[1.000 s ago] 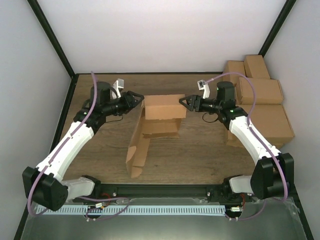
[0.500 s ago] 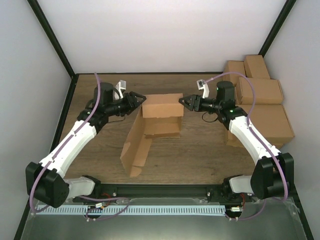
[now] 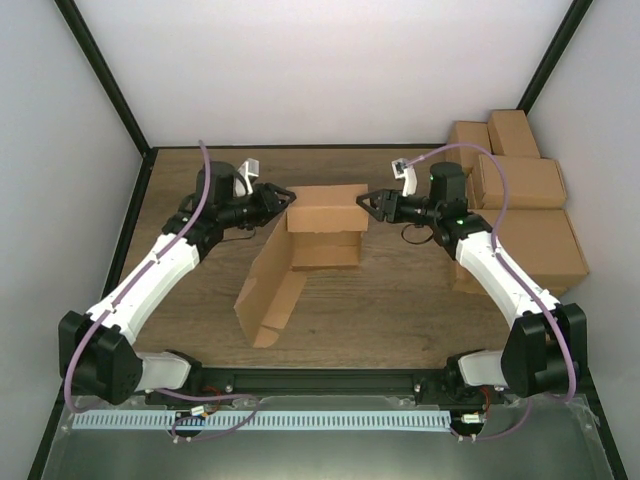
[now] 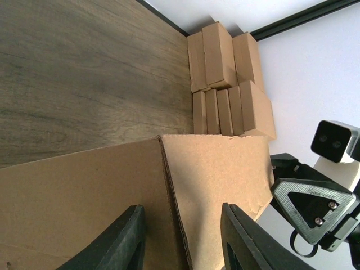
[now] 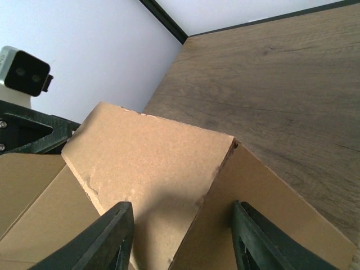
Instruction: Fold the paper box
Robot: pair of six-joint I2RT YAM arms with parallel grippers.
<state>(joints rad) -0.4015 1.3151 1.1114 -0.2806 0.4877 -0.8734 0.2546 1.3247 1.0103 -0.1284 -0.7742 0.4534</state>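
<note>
The paper box (image 3: 325,212) is brown cardboard at the table's middle. Its far panel stands up, and a long flap (image 3: 268,295) slopes toward the near left. My left gripper (image 3: 288,200) is closed on the panel's left top corner. My right gripper (image 3: 363,205) is open at its right top corner. In the left wrist view the box (image 4: 214,180) fills the gap, and a folded edge runs between the fingers (image 4: 126,242). In the right wrist view a box corner (image 5: 152,163) sits between the open fingers (image 5: 259,236). My left fingers are pressing on the cardboard.
Several finished brown cartons (image 3: 520,190) are stacked at the back right against the wall; they also show in the left wrist view (image 4: 225,73). White walls close in the table on three sides. A black rail (image 3: 330,385) runs along the near edge between the arm bases.
My left arm has moved right and farther in, up to the box corner. The long flap has swung out to the left and risen. The right arm has barely moved.
</note>
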